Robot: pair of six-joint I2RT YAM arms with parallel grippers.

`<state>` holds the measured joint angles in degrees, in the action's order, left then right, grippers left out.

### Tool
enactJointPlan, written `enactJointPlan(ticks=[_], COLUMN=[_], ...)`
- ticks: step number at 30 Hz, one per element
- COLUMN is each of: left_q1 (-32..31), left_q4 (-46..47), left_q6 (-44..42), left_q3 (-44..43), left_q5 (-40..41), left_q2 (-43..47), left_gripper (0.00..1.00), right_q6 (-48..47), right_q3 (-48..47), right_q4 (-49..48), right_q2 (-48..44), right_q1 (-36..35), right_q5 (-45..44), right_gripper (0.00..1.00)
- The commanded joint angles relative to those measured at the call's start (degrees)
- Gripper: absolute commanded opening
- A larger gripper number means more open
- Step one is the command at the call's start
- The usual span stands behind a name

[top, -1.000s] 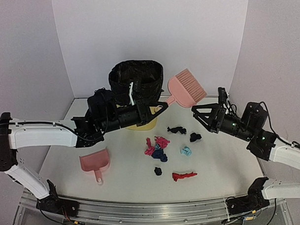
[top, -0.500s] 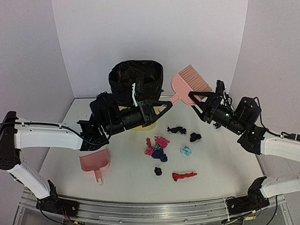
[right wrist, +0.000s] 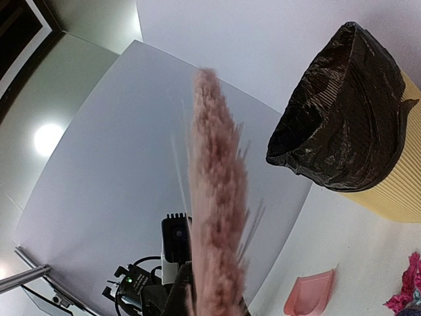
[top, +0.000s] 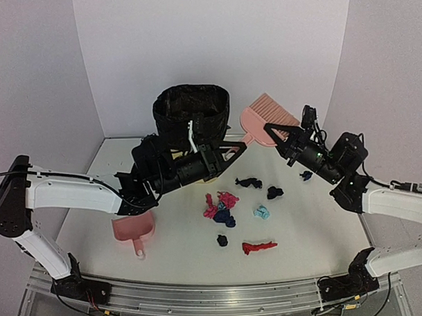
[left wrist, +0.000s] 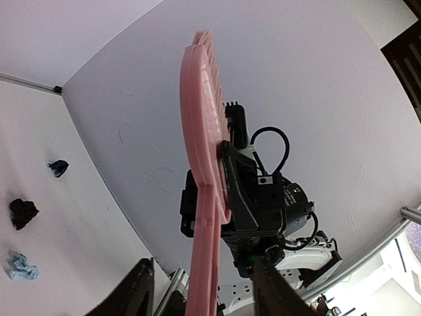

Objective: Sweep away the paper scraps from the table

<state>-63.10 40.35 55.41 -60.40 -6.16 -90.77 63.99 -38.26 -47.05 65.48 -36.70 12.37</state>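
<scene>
Right gripper [top: 274, 133] is pinched tight on the pink plastic brush [top: 265, 114], its fan of bristles raised far right. Left gripper [top: 235, 147] stands spread either side of the slim handle. Crumpled paper scraps [top: 225, 206] in magenta, navy and teal dot the middle of the matte white bench [top: 179, 232].

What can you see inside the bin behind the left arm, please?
Only black liner shows inside the bin; its bottom is hidden by the front wall and the left arm, so any contents cannot be seen.
</scene>
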Motion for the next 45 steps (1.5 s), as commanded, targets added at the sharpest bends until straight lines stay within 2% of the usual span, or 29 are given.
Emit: enactJointPlan(ticks=[1, 2, 3, 7, 12, 15, 19, 23, 32, 35, 38, 45], left_q1=[0.0, 0.0, 0.0, 0.0, 1.1, 4.1, 8.5, 9.1, 9.1, 9.2, 9.1, 9.1], left_q4=[-3.6, -6.8, -10.7, -30.0, -42.9, -45.6, -41.3, -41.7, -32.4, -30.4, -29.7, -27.7], left_q6=[-4.4, -5.6, -7.0, -11.1, -12.6, -12.8, -10.7, -11.4, -9.2, -8.4, -8.1, -6.7], left_q3=[-0.1, 0.1, 0.0, -2.4, -1.8, -3.1, -3.2, -5.2, -4.5, -4.3, -4.3, -3.1], left_q5=[3.2, 3.8, 4.4, 8.3, 10.3, 0.5, -18.5, -25.9, -36.3, -38.7, -39.8, -40.8], left_q2=[2.0, 3.5, 4.4, 10.2, 17.0, 17.4, 13.1, 9.0, 5.7, 4.9, 4.7, 5.0], left_gripper=[0.77, 0.95, 0.99, 1.0, 1.0, 1.0, 0.99, 0.94, 0.79, 0.7, 0.55, 0.07], right_q6=[0.8, 0.3, -0.1, -3.7, -11.4, -13.5, -13.7, -14.4, -12.8, -13.2, -13.3, -13.9], right_q3=[-1.4, -1.1, -0.7, 0.7, -4.1, -7.2, -10.2, -11.1, -13.9, -14.2, -14.5, -15.5], right_q4=[-1.4, -1.2, -0.6, 6.4, 25.2, 28.8, 29.2, 29.2, 29.2, 29.2, 29.3, 29.9], right_q2=[-0.4, -0.6, -0.8, -2.5, -2.6, -0.7, 2.0, 2.5, 6.6, 6.9, 7.3, 8.5], right_q1=[0.0, 0.0, 0.0, 0.0, 0.0, 0.0, 0.0, 0.0, -0.1, 0.0, 0.0, 0.0], right_q5=[0.5, 0.9, 1.7, 5.7, 17.7, 24.6, 32.3, 34.6, 42.7, 43.5, 44.3, 46.2], right_gripper=[0.0, 0.0, 0.0, 0.0, 0.0, 0.0, 0.0, 0.0, 0.0, 0.0, 0.0, 0.0])
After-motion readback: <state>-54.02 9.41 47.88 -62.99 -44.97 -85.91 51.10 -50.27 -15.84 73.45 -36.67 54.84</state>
